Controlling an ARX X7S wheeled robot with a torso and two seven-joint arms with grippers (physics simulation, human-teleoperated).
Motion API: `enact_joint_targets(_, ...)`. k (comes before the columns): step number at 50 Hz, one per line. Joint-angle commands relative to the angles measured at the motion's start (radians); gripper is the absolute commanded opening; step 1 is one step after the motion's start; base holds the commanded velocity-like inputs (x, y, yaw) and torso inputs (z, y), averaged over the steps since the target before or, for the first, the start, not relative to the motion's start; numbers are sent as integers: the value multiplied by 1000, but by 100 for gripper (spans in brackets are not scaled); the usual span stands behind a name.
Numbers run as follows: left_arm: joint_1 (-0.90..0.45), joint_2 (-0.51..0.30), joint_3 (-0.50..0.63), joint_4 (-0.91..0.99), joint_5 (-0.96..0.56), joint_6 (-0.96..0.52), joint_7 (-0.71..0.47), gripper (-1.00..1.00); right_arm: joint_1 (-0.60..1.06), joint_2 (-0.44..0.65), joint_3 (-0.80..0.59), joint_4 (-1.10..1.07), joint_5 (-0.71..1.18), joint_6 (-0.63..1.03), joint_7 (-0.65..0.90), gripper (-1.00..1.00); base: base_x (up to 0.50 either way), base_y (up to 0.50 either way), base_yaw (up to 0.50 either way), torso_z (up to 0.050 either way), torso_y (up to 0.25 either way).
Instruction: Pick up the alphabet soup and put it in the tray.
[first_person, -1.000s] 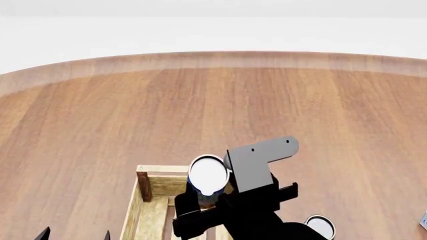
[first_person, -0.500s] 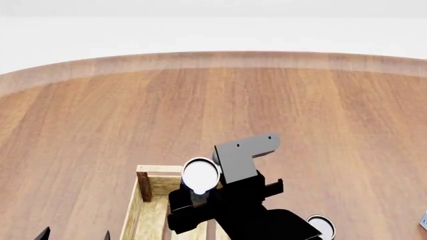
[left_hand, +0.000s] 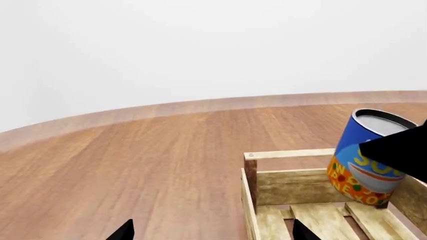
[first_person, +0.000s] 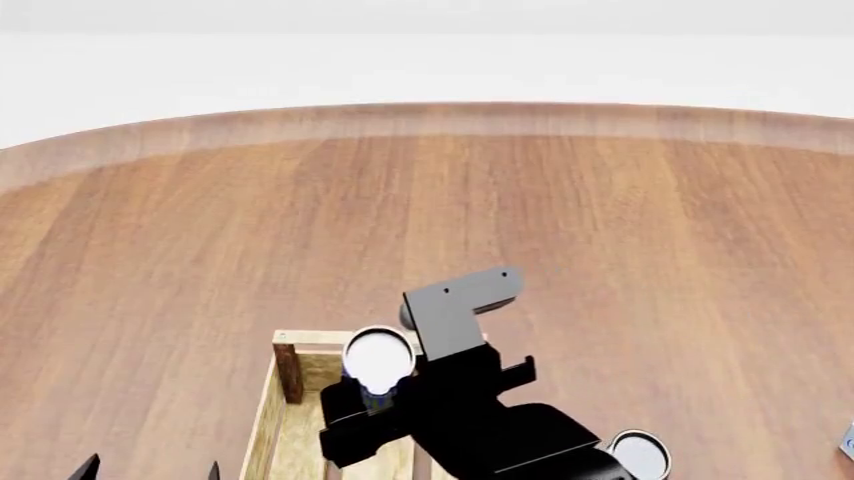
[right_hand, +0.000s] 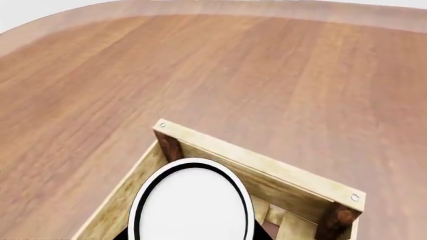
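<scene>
blue alphabet soup (left_hand: 363, 152), pinched by the right hand (first_person: 380, 398), hangs over the tray (first_person: 303, 352); another can (first_person: 641, 452) nearby.

Only the alphabet soup (left_hand: 365, 152), clamped in the right gripper (first_person: 380, 400), bears lettering: partly hidden yellow "SO", with loose letters "O", "X" below.
</scene>
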Motion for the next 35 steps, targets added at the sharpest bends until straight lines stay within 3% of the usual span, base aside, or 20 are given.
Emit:
enact_joint_targets(1,0,-2,3,0,-1,2,-3,100,27,-17,-17,72,-10,-63,-55,-100,0,0,0,0,0)
enact_joint_targets(35,-5,-5,10,-7,-6,6,-9,100,144,-111,-112,536,10,-330,-180,-100,0,0,0,0,1)
